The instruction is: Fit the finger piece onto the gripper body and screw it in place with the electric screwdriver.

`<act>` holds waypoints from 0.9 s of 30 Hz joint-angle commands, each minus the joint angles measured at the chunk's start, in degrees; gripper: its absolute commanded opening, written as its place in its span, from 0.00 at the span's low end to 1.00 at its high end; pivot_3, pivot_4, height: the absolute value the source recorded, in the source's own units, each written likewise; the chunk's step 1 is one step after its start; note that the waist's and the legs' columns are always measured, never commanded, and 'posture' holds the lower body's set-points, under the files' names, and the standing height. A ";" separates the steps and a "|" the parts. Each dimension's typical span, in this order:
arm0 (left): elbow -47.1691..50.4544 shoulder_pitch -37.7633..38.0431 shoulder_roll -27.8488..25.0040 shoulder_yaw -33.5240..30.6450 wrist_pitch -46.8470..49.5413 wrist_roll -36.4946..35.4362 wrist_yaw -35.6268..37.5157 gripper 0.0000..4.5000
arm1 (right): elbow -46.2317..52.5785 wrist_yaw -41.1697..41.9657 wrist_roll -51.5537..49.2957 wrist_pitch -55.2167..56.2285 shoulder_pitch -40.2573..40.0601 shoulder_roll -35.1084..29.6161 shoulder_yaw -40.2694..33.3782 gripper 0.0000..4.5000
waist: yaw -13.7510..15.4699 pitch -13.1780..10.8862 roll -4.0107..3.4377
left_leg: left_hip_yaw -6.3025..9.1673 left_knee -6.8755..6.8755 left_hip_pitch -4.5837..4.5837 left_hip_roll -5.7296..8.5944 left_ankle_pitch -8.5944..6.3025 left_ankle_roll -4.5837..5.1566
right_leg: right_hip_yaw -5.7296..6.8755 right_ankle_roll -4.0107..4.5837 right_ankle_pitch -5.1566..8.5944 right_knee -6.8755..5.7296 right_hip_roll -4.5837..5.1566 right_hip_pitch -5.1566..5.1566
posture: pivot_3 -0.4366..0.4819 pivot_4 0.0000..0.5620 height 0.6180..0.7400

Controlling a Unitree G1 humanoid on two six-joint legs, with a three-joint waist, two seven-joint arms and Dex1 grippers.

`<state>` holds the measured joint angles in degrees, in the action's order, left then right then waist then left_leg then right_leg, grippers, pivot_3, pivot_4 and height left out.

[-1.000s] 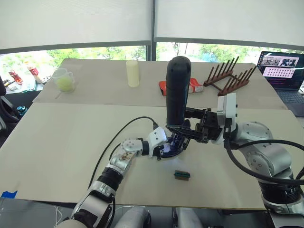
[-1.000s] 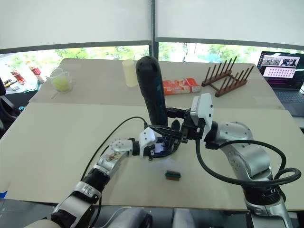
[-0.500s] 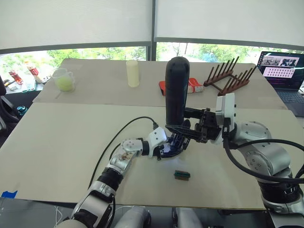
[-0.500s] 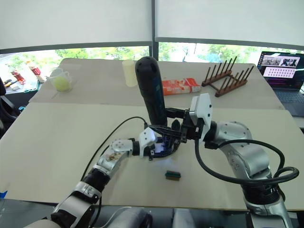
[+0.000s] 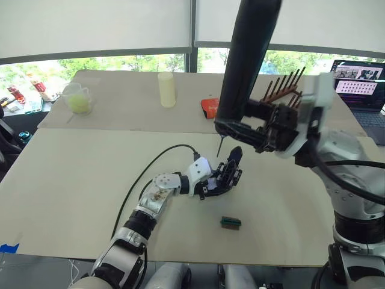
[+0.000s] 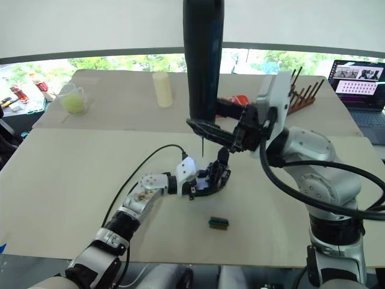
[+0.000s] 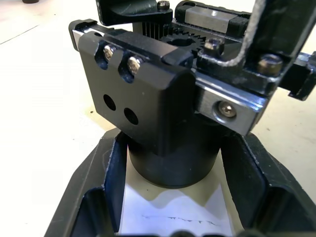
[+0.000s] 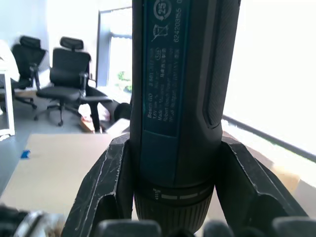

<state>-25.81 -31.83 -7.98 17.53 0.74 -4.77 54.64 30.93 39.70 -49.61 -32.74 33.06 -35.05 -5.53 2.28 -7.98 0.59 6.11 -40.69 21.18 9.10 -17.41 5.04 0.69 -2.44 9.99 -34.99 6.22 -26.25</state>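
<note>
So, quick rundown of where things stand:

Left end effector point(image 5: 218, 182): clamped on the gripper body point(image 5: 225, 177), holding it down on the desk point(image 5: 72, 180). In the left wrist view its fingers point(image 7: 94, 197) hug the round base of the body on both sides.

Right end effector point(image 5: 240, 129): clamped around the electric screwdriver point(image 5: 246, 60), which stands upright and tilts a little. Its thin bit hangs just above the gripper body, not touching it.

Finger piece: one pointed black finger stands up on the body; honestly can't tell whether that's the piece being fitted or the other one.

Screws: two are seated in the body's face, with two empty holes below them, going by the left wrist view.

Other stuff: a small green-and-brown block point(image 5: 230, 222) lies on the desk near the body.

Risk 1: the bit comes down off-centre, skates off the screw head and scars the plastic.

Risk 2: the driver's torque twists the body in the left grip, since only the round base is held.

Risk 3: the tilt cross-threads the screw.
</note>
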 commanded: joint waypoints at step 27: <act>41.71 11.58 -37.84 -13.80 26.04 -23.16 22.02 1.00 | -33.13 1.02 -24.29 -38.98 -20.41 -37.80 -7.70 0.43 | -0.40 -0.55 -0.69 | -0.34 0.08 -0.02 -0.06 -0.11 0.11 | -0.17 0.03 0.00 0.05 0.29 0.01 | 0.48 0.27 1.00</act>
<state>13.22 -20.48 -44.98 4.82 26.06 -26.41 75.69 -1.02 37.51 -77.95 -72.04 10.59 -72.46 -15.40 1.88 -8.52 -0.10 5.77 -40.61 21.16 9.02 -17.51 5.14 0.52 -2.41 9.98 -34.97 6.50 -26.25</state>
